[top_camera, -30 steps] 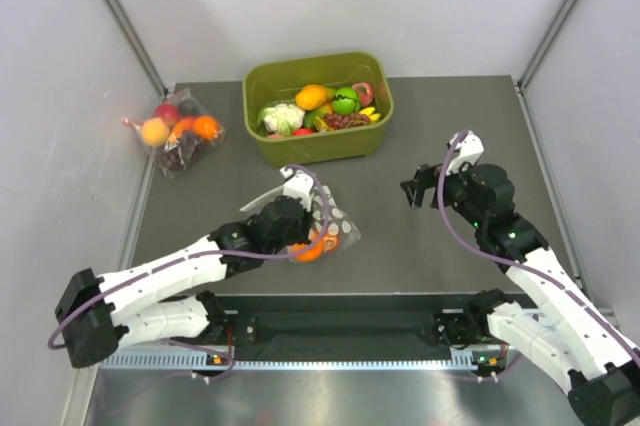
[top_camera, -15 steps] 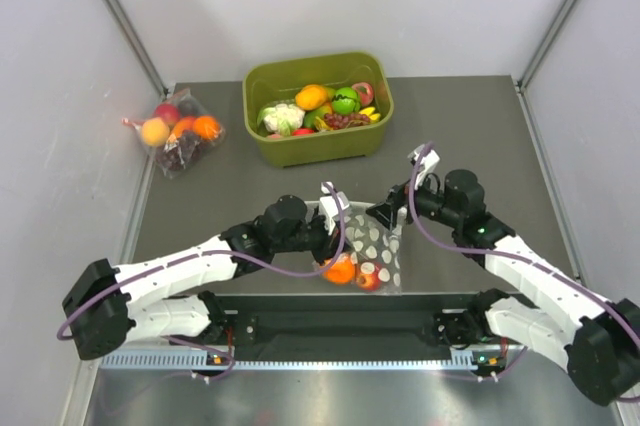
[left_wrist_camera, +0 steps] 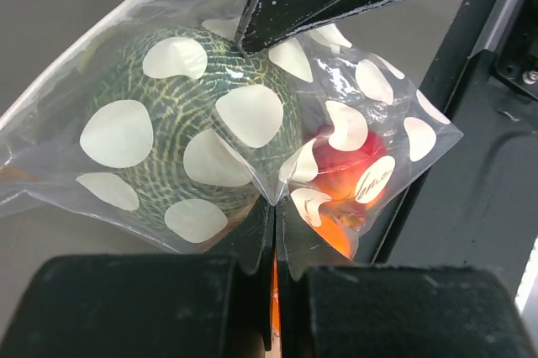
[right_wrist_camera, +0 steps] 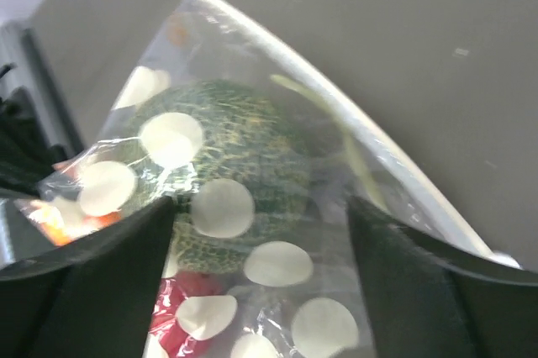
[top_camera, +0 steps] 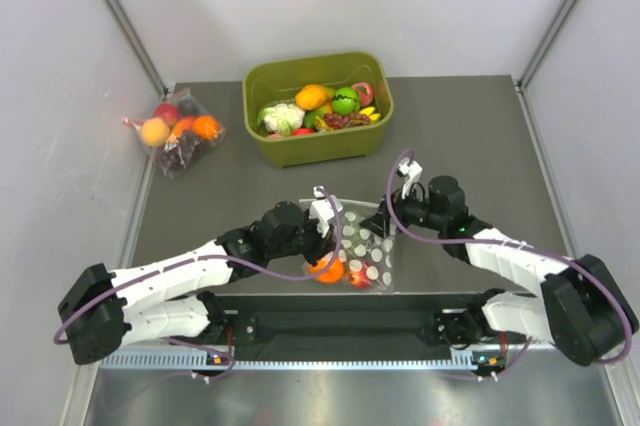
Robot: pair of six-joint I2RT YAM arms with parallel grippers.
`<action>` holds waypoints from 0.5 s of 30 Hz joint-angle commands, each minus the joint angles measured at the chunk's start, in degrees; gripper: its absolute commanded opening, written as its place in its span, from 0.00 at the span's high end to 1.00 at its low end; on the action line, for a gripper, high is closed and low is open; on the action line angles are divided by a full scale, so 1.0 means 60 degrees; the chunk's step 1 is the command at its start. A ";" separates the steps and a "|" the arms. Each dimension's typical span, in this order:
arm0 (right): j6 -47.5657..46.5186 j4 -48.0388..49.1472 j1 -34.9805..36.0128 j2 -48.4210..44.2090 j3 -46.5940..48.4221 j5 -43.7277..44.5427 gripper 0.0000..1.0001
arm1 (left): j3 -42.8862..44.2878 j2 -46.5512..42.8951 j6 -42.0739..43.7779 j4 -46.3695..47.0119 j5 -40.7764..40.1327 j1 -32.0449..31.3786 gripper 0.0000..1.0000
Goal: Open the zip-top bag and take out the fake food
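Note:
The zip-top bag (top_camera: pixel 367 251), clear with white dots, lies near the table's front edge between both arms. It holds the fake food: a dark green melon (left_wrist_camera: pixel 189 123), a red fruit (left_wrist_camera: pixel 340 177) and an orange fruit (top_camera: pixel 325 270). My left gripper (top_camera: pixel 333 236) is shut on a fold of the bag's film (left_wrist_camera: pixel 276 202). My right gripper (top_camera: pixel 386 221) is open, and its fingers (right_wrist_camera: pixel 92 282) straddle the bag's far side by the melon (right_wrist_camera: pixel 227 165). The zip strip (right_wrist_camera: pixel 336 114) runs along the far edge and looks closed.
A green tub (top_camera: pixel 262 146) with a cauliflower, a green apple and other toy produce stands at the back centre. A smaller dotless bag of fruit (top_camera: pixel 180 136) lies at the back left. A black rail (top_camera: pixel 340 324) runs along the near edge, close to the bag.
My left gripper has carried the dotted bag right, toward the middle. My right arm has swung left from the right side, and its open jaws now sit around the bag.

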 commanded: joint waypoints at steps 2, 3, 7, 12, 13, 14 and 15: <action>0.0198 0.1902 0.0163 0.1083 -0.0142 -0.2517 0.25 | -0.0301 -0.0478 -0.0052 -0.0200 -0.0757 -0.0018 1.00; 0.0300 0.2020 0.0177 0.1245 -0.0069 -0.2843 0.25 | -0.0330 -0.0492 -0.0081 -0.0215 -0.1122 -0.0018 1.00; 0.0491 0.2284 0.0280 0.1132 -0.0287 -0.3491 0.18 | -0.0331 -0.0259 -0.0432 -0.0565 -0.2675 -0.0018 1.00; 0.0156 0.1335 0.0294 0.0149 -0.0479 -0.3184 0.10 | -0.0228 -0.0010 -0.0637 -0.0771 -0.3643 0.0011 1.00; 0.0097 0.1159 0.0309 -0.0099 -0.0464 -0.3184 0.10 | -0.0141 0.0078 -0.0638 -0.0786 -0.3891 0.0026 1.00; 0.0023 0.0765 0.0309 -0.0217 -0.0449 -0.3184 0.10 | -0.0097 0.0108 -0.0638 -0.0830 -0.3894 0.0026 1.00; -0.0035 0.0660 0.0367 -0.0378 -0.0464 -0.3097 0.11 | -0.0038 0.0166 -0.0580 -0.0743 -0.3836 0.0026 1.00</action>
